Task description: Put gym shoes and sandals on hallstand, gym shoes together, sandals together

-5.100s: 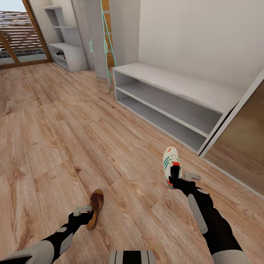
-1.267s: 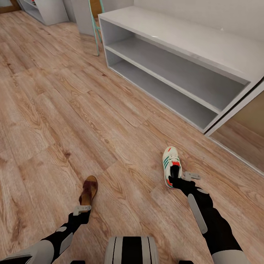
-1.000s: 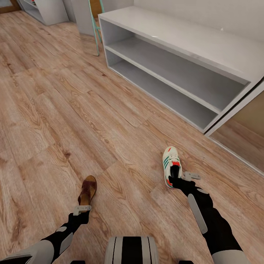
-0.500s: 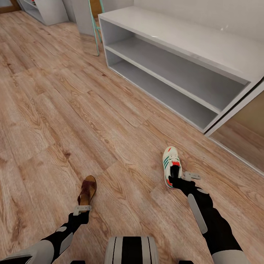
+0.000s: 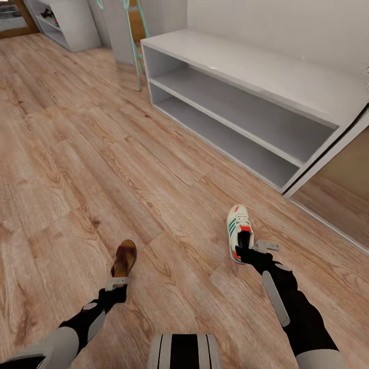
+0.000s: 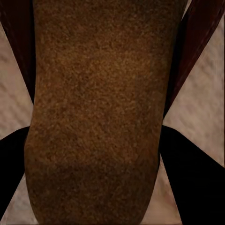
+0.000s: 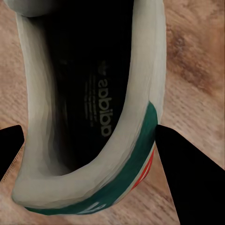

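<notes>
My left gripper (image 5: pixel 119 282) is shut on the heel end of a brown sandal (image 5: pixel 124 258), held low over the corridor floor (image 5: pixel 77 169) with its toe pointing away. In the left wrist view the sandal's tan insole (image 6: pixel 98 112) lies between the black fingers (image 6: pixel 194 178). My right gripper (image 5: pixel 247 251) is shut on the heel of a white gym shoe (image 5: pixel 239 228) with green stripes. Its dark inside (image 7: pixel 89 93) and green-edged collar sit between the fingers (image 7: pixel 192 183). The hallstand (image 5: pixel 77 25) stands far off at the back left, with something dark on a shelf.
A plain white two-bay bench (image 5: pixel 241 77) runs along the wall ahead on the right, both bays empty. A mint-green frame (image 5: pixel 137 46) leans by its left end. A brown sliding panel (image 5: pixel 343 189) stands at the right. Open wood floor stretches left and ahead.
The whole view has shifted, so the camera moved; the white bench now sits lower in the picture. My left gripper and sandal are slightly higher in the picture. The right gripper and shoe hold their place.
</notes>
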Motion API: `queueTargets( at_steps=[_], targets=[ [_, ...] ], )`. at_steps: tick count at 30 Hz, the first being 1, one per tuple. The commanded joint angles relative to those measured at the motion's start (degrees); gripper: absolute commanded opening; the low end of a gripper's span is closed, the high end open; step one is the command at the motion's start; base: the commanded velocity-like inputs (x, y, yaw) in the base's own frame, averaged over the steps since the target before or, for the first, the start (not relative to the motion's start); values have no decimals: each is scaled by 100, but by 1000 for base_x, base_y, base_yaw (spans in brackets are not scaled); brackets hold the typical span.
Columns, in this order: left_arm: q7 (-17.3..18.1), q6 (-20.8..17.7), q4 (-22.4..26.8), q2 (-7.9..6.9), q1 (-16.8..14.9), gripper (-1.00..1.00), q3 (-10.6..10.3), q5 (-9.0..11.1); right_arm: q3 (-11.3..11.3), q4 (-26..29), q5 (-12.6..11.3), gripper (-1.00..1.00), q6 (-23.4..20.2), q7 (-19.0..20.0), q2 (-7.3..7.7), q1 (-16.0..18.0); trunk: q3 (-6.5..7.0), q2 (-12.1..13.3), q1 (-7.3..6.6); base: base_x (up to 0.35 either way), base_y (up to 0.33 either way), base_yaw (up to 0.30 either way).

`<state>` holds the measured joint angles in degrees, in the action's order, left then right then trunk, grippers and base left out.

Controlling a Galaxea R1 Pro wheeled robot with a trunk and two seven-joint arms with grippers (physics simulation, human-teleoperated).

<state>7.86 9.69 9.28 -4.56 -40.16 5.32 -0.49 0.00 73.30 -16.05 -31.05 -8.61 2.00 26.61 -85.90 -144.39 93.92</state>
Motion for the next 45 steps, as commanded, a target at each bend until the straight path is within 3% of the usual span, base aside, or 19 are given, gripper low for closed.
queueTargets(
  at_steps=[1,3,4,6,7,9,13,20,30,45],
  targets=[
    [40,-397,332,10,-4,-100,48,-11,9,4,-61,-100,-19,-53,2,2,19,0,-3,0,0,0],
    [40,-1257,1138,22,-7,-100,46,-7,38,2,-58,-100,-16,-51,0,2,63,3,-8,0,0,0],
    [40,-1953,1899,29,-7,-100,42,3,136,-5,-55,-100,-15,-47,-3,2,85,4,-11,0,0,0],
    [40,-2299,2357,36,-8,-100,41,12,287,-10,-52,-100,-12,-46,-5,2,130,7,-16,0,0,0],
    [40,-2542,2773,41,-8,-100,44,23,527,-14,-50,-100,-9,-45,-4,2,152,8,-18,0,0,0],
    [40,-2743,3140,46,-7,-100,47,35,800,-16,-50,-100,-8,-45,-6,2,196,11,-24,0,0,0],
    [101,-2819,3087,179,124,-100,28,158,878,-97,-112,-100,7,-117,-16,10,196,11,-24,0,0,0],
    [85,-2799,3051,340,356,-100,30,106,792,-97,-116,-100,-5,-20,-16,10,196,11,-24,2,0,0],
    [84,-2798,3045,359,667,-100,30,102,789,-97,-118,-100,-6,-18,-16,10,188,11,-24,259,0,62],
    [84,-2798,3045,359,668,-100,30,102,791,-97,-110,-100,-6,-18,-17,10,132,11,-24,336,3,262]
  ],
)
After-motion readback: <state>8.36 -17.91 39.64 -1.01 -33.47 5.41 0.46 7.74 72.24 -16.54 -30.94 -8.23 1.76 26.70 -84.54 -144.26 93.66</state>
